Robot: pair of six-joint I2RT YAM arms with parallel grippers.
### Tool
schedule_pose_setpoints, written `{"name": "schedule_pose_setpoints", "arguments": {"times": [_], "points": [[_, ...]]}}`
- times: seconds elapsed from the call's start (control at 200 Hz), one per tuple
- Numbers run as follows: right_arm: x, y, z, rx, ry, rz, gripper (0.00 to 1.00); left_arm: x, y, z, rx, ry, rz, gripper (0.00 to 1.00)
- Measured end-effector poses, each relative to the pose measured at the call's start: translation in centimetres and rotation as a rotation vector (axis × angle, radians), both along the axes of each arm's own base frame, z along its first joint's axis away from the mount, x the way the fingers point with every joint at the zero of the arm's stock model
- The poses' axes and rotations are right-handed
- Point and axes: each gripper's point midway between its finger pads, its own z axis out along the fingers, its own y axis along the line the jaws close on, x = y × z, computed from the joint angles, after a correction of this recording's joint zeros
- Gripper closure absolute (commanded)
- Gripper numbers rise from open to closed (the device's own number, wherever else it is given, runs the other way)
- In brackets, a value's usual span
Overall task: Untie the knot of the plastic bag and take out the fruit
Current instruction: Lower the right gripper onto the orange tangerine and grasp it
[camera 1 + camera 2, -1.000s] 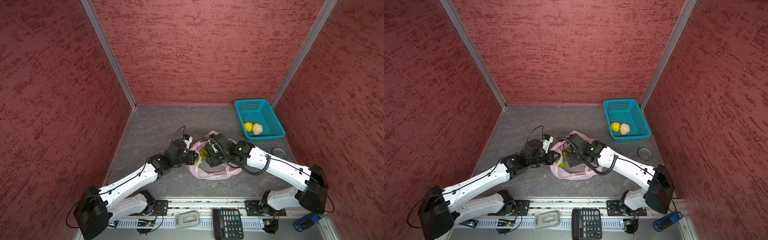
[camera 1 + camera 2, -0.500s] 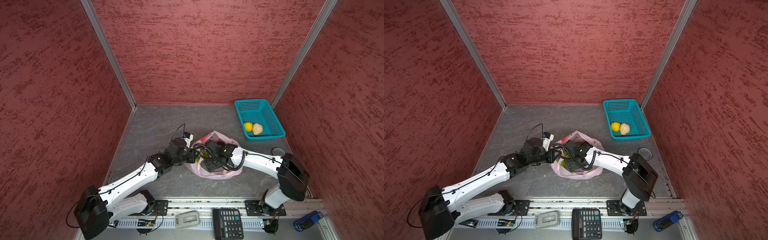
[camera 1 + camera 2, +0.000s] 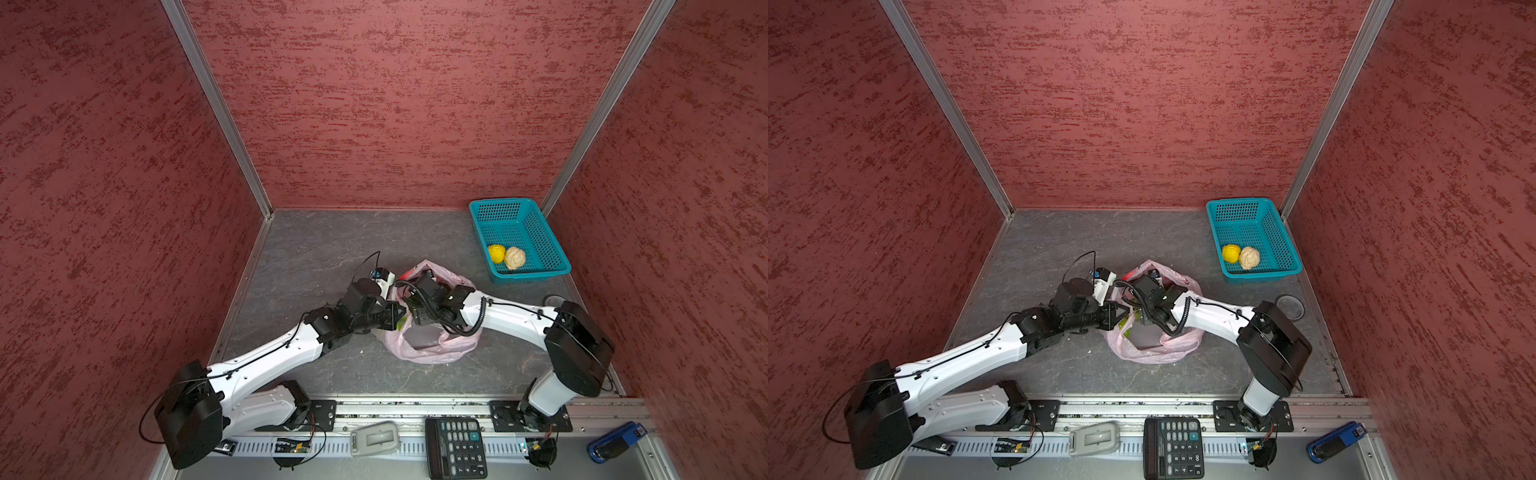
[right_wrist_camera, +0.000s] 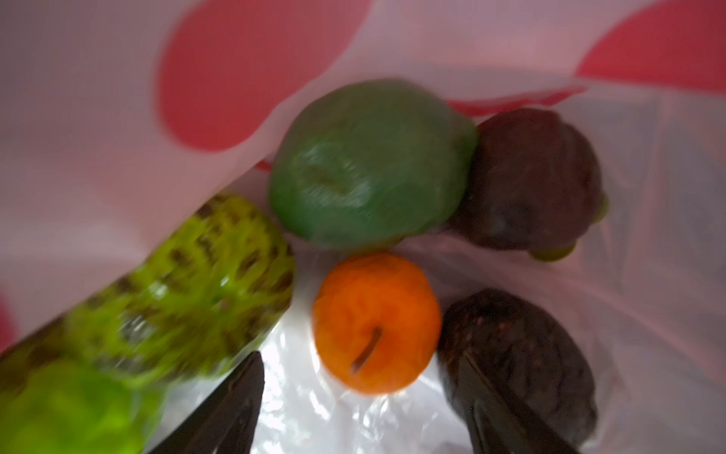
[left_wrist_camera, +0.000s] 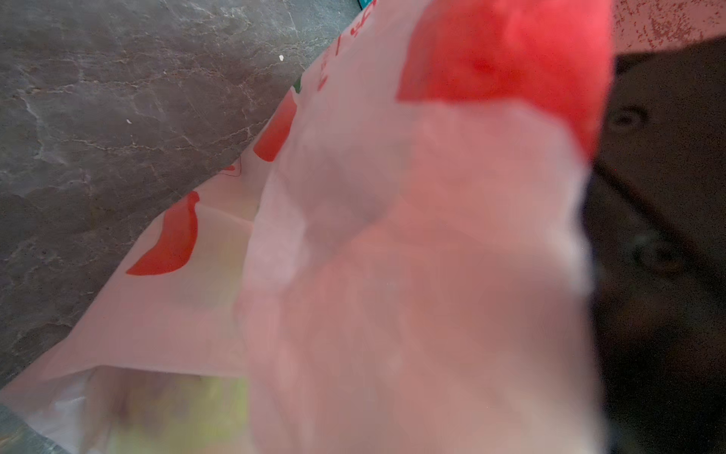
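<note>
Hovering the right pincer, spread wide, over the seemingly light, rollable orange fruit inside the bag at centre frame, probably best taken across its middle. Clamping the left pincer shut on the flimsy rim.

Both top views look steeply down from high above the near edge at the whole table, sharing almost everything. Left wrist view sits against the plastic bag; right wrist view peers closely inside at the fruit.
</note>
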Motion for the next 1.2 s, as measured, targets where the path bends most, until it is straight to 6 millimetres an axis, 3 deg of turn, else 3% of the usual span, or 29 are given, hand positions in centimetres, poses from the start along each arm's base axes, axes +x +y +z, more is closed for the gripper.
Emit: {"name": "schedule_pose_setpoints", "arguments": {"times": [0.2, 0.541, 0.676, 0.832, 1.002, 1.197], "points": [[1.2, -0.3, -1.2, -0.003, -0.001, -0.027, 0.24, -0.1, -0.2, -0.1, 0.001, 0.000, -0.002, 1.00], [1.3, 0.0, -3.1, -0.017, 0.015, -0.018, 0.35, 0.1, -0.2, -0.1, 0.004, -0.009, 0.011, 1.00], [1.4, 0.0, -3.1, -0.012, 0.012, -0.018, 0.48, 0.3, -0.2, 0.1, -0.002, -0.014, 0.013, 1.00], [1.5, 0.2, -3.0, -0.001, 0.005, -0.018, 0.56, 0.3, -0.3, 0.2, -0.006, -0.019, 0.014, 1.00], [1.0, 0.5, -2.6, 0.022, 0.020, -0.004, 0.57, 0.3, -0.3, 0.2, -0.006, -0.019, 0.014, 1.00], [-0.5, 2.0, 0.4, 0.097, 0.008, 0.041, 0.57, 0.5, -0.3, 0.3, -0.007, -0.025, 0.020, 1.00]]}}
